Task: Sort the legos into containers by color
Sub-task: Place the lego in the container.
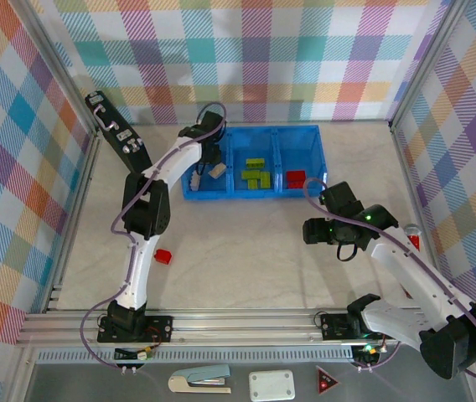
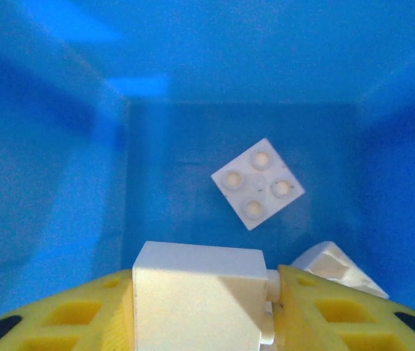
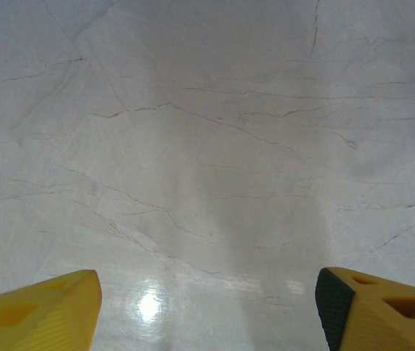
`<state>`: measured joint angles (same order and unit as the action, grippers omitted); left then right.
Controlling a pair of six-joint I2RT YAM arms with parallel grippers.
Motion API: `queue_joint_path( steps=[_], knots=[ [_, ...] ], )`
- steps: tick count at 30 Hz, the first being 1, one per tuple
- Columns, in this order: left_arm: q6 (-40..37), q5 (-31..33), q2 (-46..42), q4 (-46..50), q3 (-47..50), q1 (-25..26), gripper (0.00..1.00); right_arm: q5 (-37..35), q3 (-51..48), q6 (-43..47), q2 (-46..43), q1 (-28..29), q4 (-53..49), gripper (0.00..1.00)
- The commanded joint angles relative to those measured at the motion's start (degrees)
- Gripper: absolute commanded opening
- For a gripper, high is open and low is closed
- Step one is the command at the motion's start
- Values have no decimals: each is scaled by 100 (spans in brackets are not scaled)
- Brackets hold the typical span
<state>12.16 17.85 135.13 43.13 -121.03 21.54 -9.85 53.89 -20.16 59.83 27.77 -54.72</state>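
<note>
- The left gripper [image 2: 206, 311] reaches down into the left compartment [image 2: 61, 183] of the blue tray [image 1: 246, 196], which sits at the far side of the table [image 1: 246, 268].
- Its yellow fingers [image 2: 69, 314] are clamped on a cream brick [image 2: 193, 281], one finger against each side. The brick hangs above the compartment floor.
- Two more cream pieces lie on that floor. A square four-stud brick [image 2: 257, 183] rests flat, studs up and turned diagonally. Another cream brick [image 2: 335, 267] lies tilted at the right, partly hidden behind the right finger.
- The middle compartment holds a cluster of lime green bricks [image 1: 256, 173], lying close together.
- The right compartment holds a red brick [image 1: 295, 178].
- One loose red brick [image 1: 163, 256] lies on the table, well apart from the tray and just right of the left arm's lower link.
- The right gripper [image 1: 311, 230] hovers over bare table, nearer than the tray and below its right end. In the wrist view its fingers [image 3: 39, 311] stand wide apart with nothing between them, and only the veined marble surface [image 3: 207, 146] lies under them.
- Along the near edge, outside the rail, sit a small white box [image 1: 271, 385] and a red triangle sign [image 1: 328, 381].
</note>
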Motion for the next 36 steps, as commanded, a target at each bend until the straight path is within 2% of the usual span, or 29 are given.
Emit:
queue_joint_path(
  steps=[1,6,16,20,36],
  knots=[
    [-146,254,157,-37,-152,-75,46,53,-49,-20,29,27,-30,78],
    [-135,114,214,-67,-104,-79,47,69,-53,-17,81,27,-8,78],
    [-99,-205,-120,-165,264,-72,55,55,-41,12,145,27,14,78],
    [-74,-312,-387,-183,544,-71,57,44,-19,21,194,27,3,78],
    [129,-873,-1870,11,1740,-71,55,318,78,159,270,27,128,77]
  ],
)
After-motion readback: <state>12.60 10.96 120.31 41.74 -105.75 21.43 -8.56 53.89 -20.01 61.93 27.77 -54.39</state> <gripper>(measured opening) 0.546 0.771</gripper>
